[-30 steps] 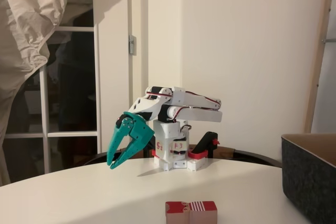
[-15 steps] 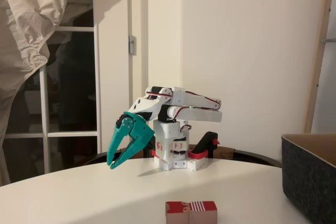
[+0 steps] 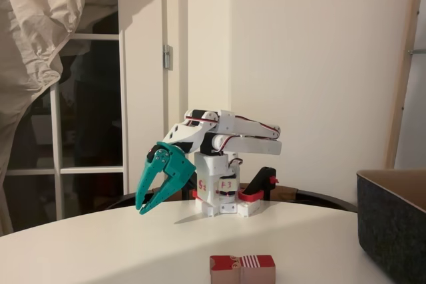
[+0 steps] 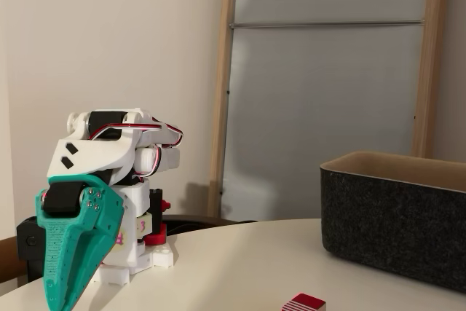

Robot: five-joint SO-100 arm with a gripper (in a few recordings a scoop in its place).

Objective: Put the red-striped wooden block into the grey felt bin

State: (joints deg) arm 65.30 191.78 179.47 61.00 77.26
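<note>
1. Nothing has moved since the earlier frames: arm, hand and block sit exactly where they were.
2. Red-striped wooden block [image 3: 242, 269] lies flat on the white worktop [image 3: 100, 251] at the near edge of a fixed view, striped patch to the picture's right, plain red patch to the left. In the other fixed view just its striped top [image 4: 303, 302] shows at the bottom edge.
3. Block stands alone: nothing touches it, and it is well apart from the hand.
4. Grey felt bin [image 3: 393, 221] sits on the worktop at the right edge of a fixed view, upright, tan inside wall visible above the rim. In the other fixed view the bin [image 4: 397, 220] is at the right, beyond the block and apart from it.
5. Hand [image 3: 150, 201], teal, hangs at the end of the folded arm, tips angled down toward the worktop to the picture's left of the base. Fingers are parted a little, a narrow gap showing between them; they grip nothing. Tips are well above the surface; they do not touch it.
6. In the other fixed view the hand [image 4: 67, 282] is seen nearly edge-on at lower left, pointing down; the gap cannot be read from there.
7. White arm [image 3: 229, 134] is folded low over its base [image 3: 223, 197], at the far side of the worktop.
8. Behind: pale wall, a glazed door [image 3: 93, 118] and hanging cloth [image 3: 40, 24] at left.
</note>
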